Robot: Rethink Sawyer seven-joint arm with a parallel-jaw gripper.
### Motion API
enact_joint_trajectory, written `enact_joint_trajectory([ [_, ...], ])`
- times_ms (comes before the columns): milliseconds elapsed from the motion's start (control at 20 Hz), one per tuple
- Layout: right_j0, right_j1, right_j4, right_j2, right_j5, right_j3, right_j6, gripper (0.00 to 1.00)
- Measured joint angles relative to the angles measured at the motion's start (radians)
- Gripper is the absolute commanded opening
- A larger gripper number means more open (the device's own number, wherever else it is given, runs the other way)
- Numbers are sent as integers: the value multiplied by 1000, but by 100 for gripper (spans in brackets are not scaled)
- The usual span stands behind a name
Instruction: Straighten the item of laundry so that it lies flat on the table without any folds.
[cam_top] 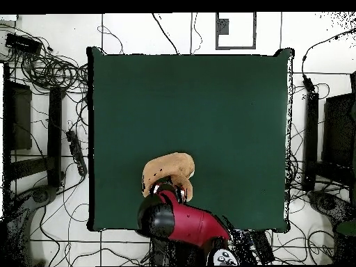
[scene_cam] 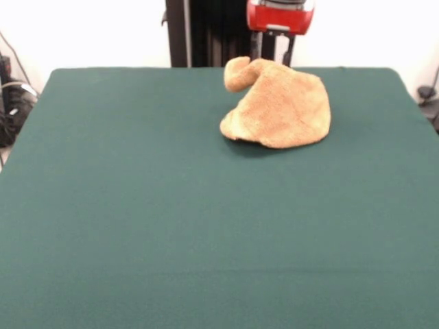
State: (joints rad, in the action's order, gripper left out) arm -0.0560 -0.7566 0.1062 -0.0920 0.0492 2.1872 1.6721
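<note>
Directly under gripper [scene_cam: 273, 53] | towel [scene_cam: 281, 110] bunched, peak lifted off table [scene_cam: 137, 205] | gripper open at towel

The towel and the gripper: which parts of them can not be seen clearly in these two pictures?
- Gripper, front view: its tips go behind the towel, so open or shut is unclear.
- Gripper, overhead view: the red arm covers it.
- Towel, overhead view: the arm hides the edge nearest the robot.
- Towel's underside and inner folds: bunched in a heap on the table, hidden in both views.
- Border bands and tag: not discernible.
</note>
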Motion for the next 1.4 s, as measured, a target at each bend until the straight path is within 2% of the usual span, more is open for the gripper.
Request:
enact_joint_trajectory([
  [650,54,-5,35,0,0,1,1,100],
  [950,92,-65,44,-21,14,-11,1,100],
  [1150,87,-90,43,-23,29,-45,1,100],
  [1400,48,-70,42,-21,48,-137,1,100],
])
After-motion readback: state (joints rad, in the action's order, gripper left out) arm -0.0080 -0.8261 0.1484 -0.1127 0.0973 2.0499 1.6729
